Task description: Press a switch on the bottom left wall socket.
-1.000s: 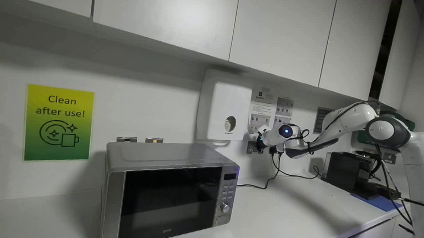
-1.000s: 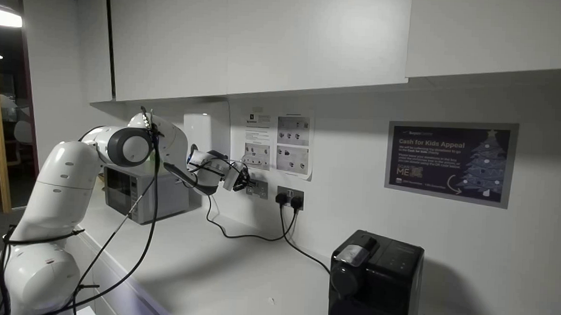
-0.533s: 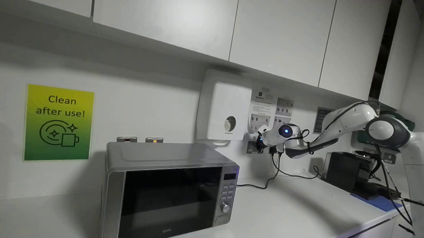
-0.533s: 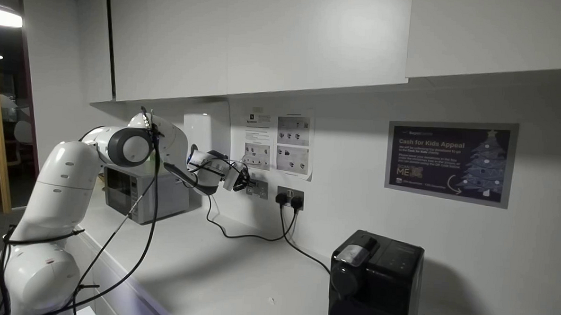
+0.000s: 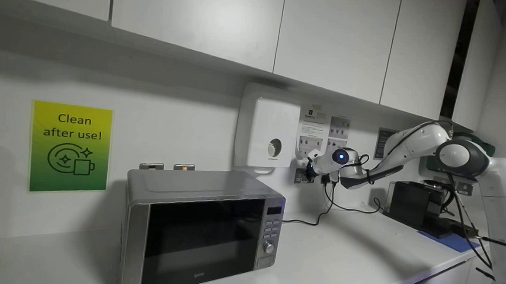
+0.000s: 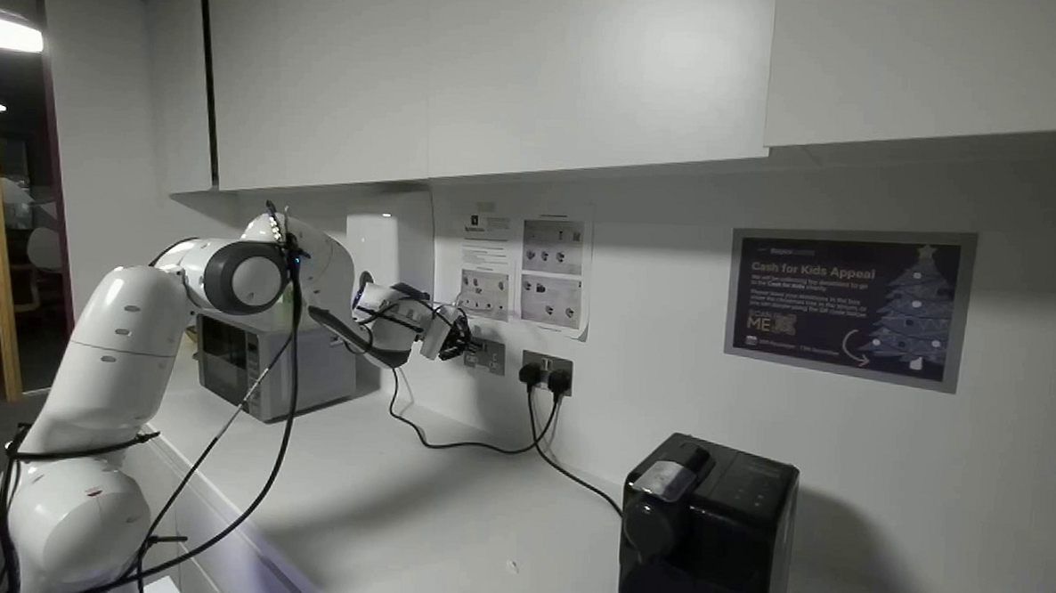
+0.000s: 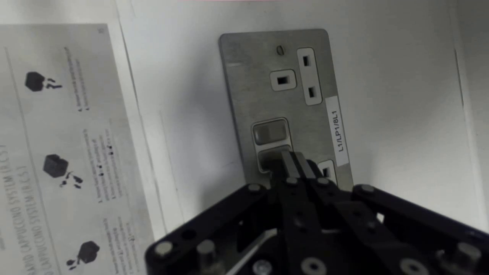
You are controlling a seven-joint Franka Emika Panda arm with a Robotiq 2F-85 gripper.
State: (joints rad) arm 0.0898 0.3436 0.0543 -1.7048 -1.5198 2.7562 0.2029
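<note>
Wall socket [image 7: 294, 112], a round-cornered metal plate with smooth grey rocker switches [image 7: 270, 131], sits partly behind the clenched gripper [image 7: 293, 154].

Near the centre of an exterior view, two socket plates [image 6: 490, 357] and two black plugs [image 6: 530, 374] were counted; in the wrist view, two switches [image 7: 270, 131].
</note>
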